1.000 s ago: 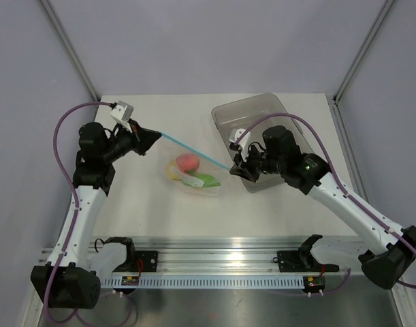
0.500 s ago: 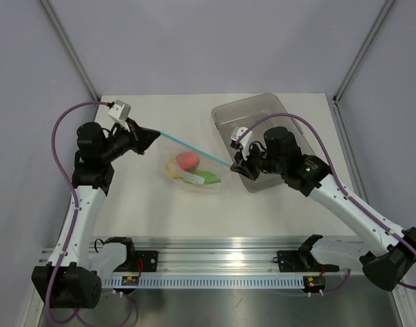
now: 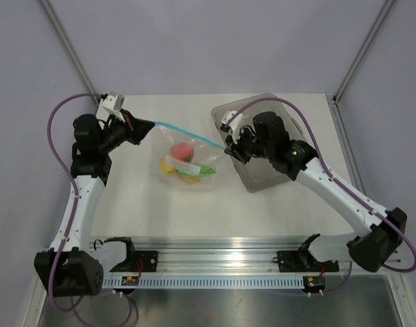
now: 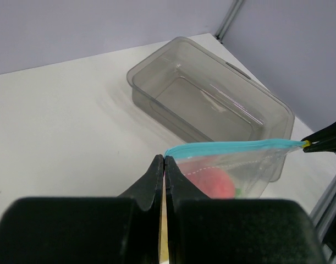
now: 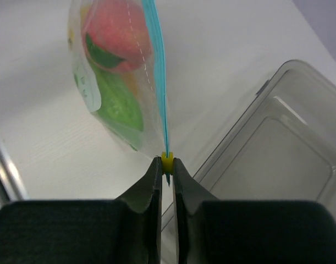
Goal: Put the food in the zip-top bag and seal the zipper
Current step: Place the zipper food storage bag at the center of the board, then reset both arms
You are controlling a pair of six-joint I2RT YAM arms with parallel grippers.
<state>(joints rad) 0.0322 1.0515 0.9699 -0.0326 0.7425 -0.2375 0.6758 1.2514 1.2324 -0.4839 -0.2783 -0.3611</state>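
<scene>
The clear zip-top bag point(image 3: 184, 167) hangs lifted between my two grippers, its light blue zipper point(image 3: 187, 133) stretched taut along the top. Inside are the food toys: a red-pink one point(image 3: 181, 150), a yellow one point(image 3: 166, 164) and a green one point(image 3: 197, 171). My left gripper point(image 3: 152, 123) is shut on the zipper's left end point(image 4: 170, 154). My right gripper point(image 3: 227, 145) is shut on the small yellow slider point(image 5: 167, 161) at the zipper's right end. The right wrist view shows the red-pink point(image 5: 115, 27) and green point(image 5: 121, 102) toys in the bag.
A grey translucent rectangular tray point(image 3: 259, 119) stands at the back right, just behind my right gripper; it also shows in the left wrist view point(image 4: 211, 104) and the right wrist view point(image 5: 272, 159). An aluminium rail point(image 3: 221, 262) runs along the near edge.
Both grippers have moved towards the back, carrying the lifted bag with them. The zipper now runs further back and further left, and the toys hang lower in the bag.
</scene>
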